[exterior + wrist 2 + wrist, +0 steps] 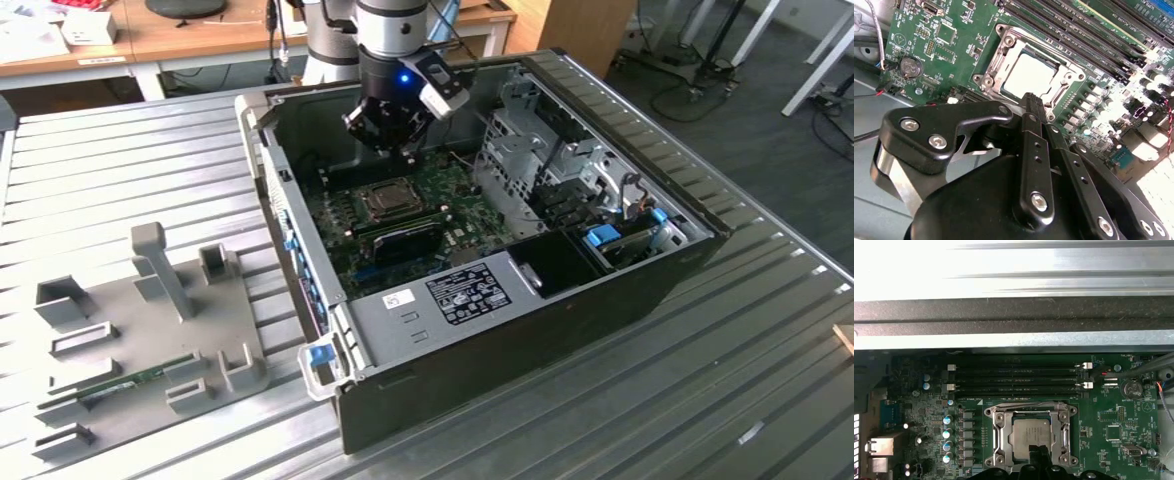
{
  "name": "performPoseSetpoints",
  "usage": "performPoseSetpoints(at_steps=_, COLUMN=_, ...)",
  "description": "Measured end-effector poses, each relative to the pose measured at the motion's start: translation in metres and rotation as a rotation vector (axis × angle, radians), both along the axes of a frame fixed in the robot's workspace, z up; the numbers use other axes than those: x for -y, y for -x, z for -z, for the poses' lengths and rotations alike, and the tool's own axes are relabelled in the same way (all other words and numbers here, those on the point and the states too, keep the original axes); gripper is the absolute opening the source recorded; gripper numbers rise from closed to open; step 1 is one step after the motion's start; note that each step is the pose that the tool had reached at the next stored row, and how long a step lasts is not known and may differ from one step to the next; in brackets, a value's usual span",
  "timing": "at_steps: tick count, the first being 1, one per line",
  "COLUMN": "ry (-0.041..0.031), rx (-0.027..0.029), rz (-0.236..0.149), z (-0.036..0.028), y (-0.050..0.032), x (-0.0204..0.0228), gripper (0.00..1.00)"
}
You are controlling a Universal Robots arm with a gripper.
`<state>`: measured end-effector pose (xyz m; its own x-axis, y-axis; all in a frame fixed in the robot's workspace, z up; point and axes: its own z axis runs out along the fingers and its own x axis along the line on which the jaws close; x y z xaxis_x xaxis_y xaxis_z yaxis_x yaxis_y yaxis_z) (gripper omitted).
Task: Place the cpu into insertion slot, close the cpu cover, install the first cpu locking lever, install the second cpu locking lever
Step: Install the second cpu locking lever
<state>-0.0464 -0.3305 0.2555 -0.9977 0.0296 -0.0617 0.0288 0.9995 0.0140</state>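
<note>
The cpu (pixel 1030 75) (pixel 1028 434) lies flat in the insertion slot (pixel 391 200), its pale square top showing through the window of the cpu cover (pixel 998 59) (pixel 1001 436). The silvery cover lies down flat around the chip. In the exterior view my gripper (pixel 387 135) hangs inside the open computer case, above the green motherboard (pixel 454 215) and just behind the slot. In both wrist views its black fingers meet in one narrow tip (pixel 1029 98) (pixel 1038 451) at the slot's edge, shut with nothing between them. I cannot tell how the locking levers stand.
Long black memory slots (pixel 1019 381) (pixel 1079 35) run beside the socket. A metal case wall (pixel 1014 315) rises close behind them. A drive cage (pixel 534 150) stands at the exterior view's right. A grey fixture plate (pixel 134 330) lies on the table at its left.
</note>
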Motion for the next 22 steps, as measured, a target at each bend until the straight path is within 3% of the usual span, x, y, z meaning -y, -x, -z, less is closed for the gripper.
performPoseSetpoints(at_steps=22, ry=0.0001, rx=0.0000, rz=0.000, z=-0.0129, y=0.0000, x=0.0000, gripper=0.10)
